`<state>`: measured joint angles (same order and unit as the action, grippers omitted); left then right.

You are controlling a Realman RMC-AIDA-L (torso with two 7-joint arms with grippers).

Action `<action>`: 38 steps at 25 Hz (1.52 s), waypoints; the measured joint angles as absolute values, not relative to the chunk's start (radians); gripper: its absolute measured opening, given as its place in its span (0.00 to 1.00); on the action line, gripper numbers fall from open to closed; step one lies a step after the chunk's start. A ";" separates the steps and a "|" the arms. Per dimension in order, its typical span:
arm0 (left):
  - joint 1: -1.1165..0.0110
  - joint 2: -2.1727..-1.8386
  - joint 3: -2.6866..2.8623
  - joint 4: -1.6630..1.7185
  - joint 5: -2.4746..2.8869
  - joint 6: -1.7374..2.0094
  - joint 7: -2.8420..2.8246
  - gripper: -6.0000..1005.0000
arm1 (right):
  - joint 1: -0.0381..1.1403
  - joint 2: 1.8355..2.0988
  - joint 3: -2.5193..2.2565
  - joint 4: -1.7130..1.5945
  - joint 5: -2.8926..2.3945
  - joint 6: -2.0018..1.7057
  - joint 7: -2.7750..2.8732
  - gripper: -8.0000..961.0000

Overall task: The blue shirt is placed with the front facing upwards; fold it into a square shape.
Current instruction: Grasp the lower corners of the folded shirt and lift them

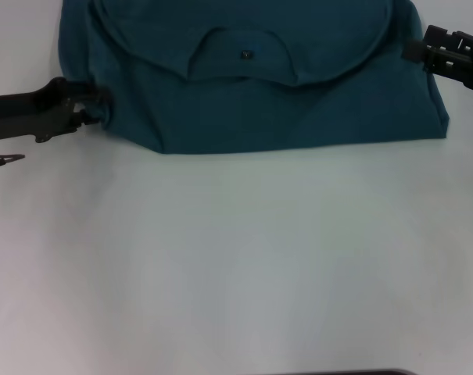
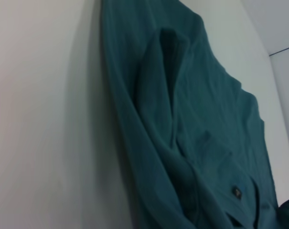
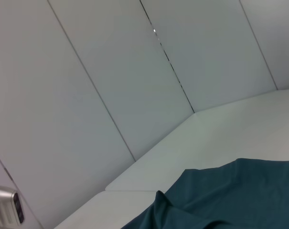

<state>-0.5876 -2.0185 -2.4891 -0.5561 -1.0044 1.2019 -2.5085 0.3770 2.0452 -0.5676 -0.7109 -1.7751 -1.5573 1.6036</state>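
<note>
Table: bare white tabletop [image 1: 236, 266] nearest me.
Shirt: dark teal-blue cotton T-shirt [image 1: 299, 109], partly folded, lies at the far side.
Left gripper [image 1: 95, 109]: closing on its left edge.
Right gripper [image 1: 414, 48]: at its right edge; grip, I cannot tell.

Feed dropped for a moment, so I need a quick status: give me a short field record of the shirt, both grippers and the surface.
garment: dark teal-blue cotton T-shirt, partly folded, at the table's far side
collar: not clearly visible, small dark spot on the fabric
left gripper: at the shirt's left edge, closing on fabric
right gripper: at the shirt's right edge
surface: white table
lettering: not visible
</note>
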 joint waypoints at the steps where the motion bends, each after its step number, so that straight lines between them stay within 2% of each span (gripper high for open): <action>1: -0.587 -2.018 -2.489 -0.553 -1.001 1.198 -2.509 0.64 | 0.376 2.046 -0.568 -0.711 -1.775 -1.558 1.604 0.94; 7: -0.577 -2.018 -2.488 -0.555 -0.993 1.193 -2.510 0.47 | 0.374 2.046 -0.567 -0.710 -1.774 -1.559 1.607 0.94; 13: -0.576 -2.018 -2.494 -0.558 -0.992 1.192 -2.508 0.23 | 0.372 2.046 -0.572 -0.710 -1.775 -1.564 1.611 0.94; 18: -0.566 -2.017 -2.495 -0.561 -0.993 1.207 -2.503 0.12 | 0.370 2.040 -0.577 -0.713 -1.783 -1.568 1.637 0.94; 20: -0.559 -2.014 -2.492 -0.562 -0.993 1.219 -2.501 0.12 | 0.370 2.030 -0.578 -0.736 -1.804 -1.572 1.696 0.94; 23: -0.542 -2.013 -2.491 -0.582 -0.993 1.228 -2.498 0.12 | 0.373 2.004 -0.575 -0.818 -1.885 -1.589 1.877 0.94; 25: -0.532 -2.016 -2.490 -0.599 -0.993 1.230 -2.496 0.12 | 0.376 1.974 -0.573 -0.876 -1.939 -1.594 2.003 0.94; 32: -0.537 -2.018 -2.469 -0.617 -0.993 1.251 -2.476 0.12 | 0.444 1.811 -0.570 -0.911 -2.104 -1.665 2.336 0.93; 35: -0.538 -2.025 -2.463 -0.642 -0.993 1.279 -2.474 0.12 | 0.485 1.788 -0.562 -0.922 -2.203 -1.679 2.410 0.93; 38: -0.523 -2.038 -2.463 -0.691 -0.995 1.304 -2.474 0.12 | 0.530 1.795 -0.559 -0.923 -2.343 -1.670 2.438 0.93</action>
